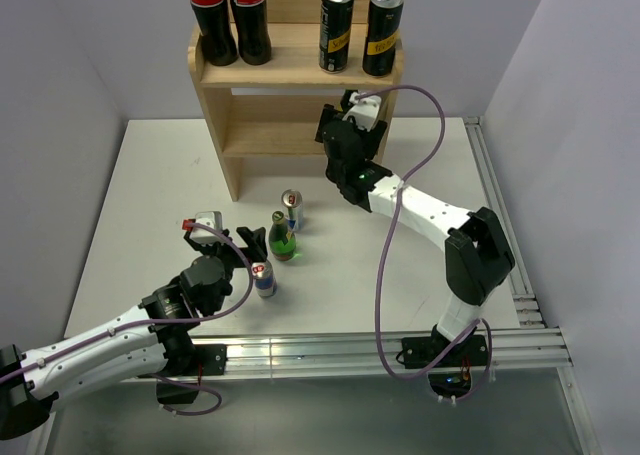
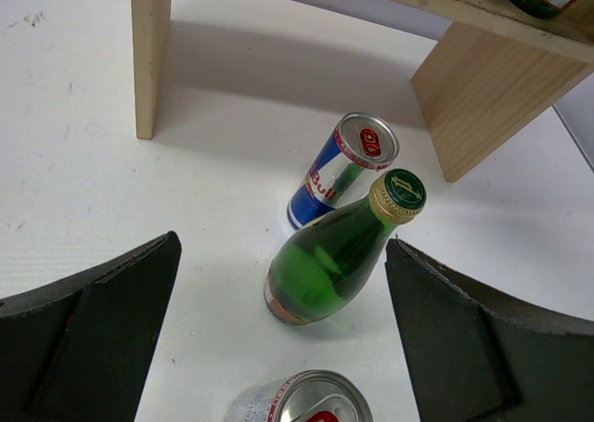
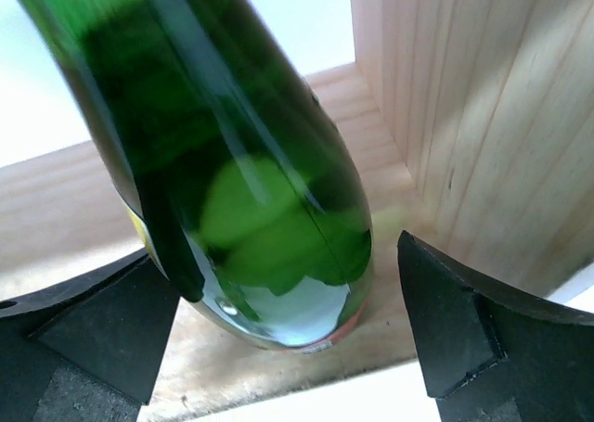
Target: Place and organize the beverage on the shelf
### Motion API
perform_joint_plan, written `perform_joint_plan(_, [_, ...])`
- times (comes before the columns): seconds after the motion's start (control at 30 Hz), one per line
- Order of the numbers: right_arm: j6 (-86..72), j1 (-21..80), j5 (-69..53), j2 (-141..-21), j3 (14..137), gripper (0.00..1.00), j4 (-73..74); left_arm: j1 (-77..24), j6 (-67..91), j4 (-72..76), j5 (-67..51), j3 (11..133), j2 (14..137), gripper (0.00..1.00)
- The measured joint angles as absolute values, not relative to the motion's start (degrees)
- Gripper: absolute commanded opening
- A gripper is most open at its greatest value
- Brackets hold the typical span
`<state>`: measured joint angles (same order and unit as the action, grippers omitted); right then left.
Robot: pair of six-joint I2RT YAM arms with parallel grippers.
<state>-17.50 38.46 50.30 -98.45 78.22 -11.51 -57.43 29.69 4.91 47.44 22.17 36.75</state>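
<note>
The wooden shelf [image 1: 300,70] stands at the back, with two cola bottles [image 1: 228,20] and two black cans [image 1: 360,33] on its top tier. My right gripper [image 1: 345,140] is at a lower tier by the right side panel. In the right wrist view its jaws [image 3: 278,283] are open around a green bottle [image 3: 251,190] standing on the board, with a gap at the right finger. My left gripper [image 1: 228,233] is open and empty. It hovers over a second green bottle [image 2: 329,264] and two blue Red Bull cans on the table.
The shelf's side panel [image 3: 483,116] is close to the right finger. The table items cluster in front of the shelf: bottle [image 1: 284,237], two blue cans. Walls enclose the white table; a metal rail runs along its right edge [image 1: 495,205].
</note>
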Motion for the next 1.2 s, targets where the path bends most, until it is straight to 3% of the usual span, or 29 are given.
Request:
perform_joint_plan(0.9, [-17.28,38.81,37.98,-87.79,65.3,1.0,-11.57,-57.43,29.74,4.89,47.48,22.17,36.21,0.99])
perform_joint_plan(1.2, [-20.75,44.07,36.84,-70.08,51.33,1.0,-8.51,-57.43,34.2,-2.28,47.07,23.88,37.01,0.99])
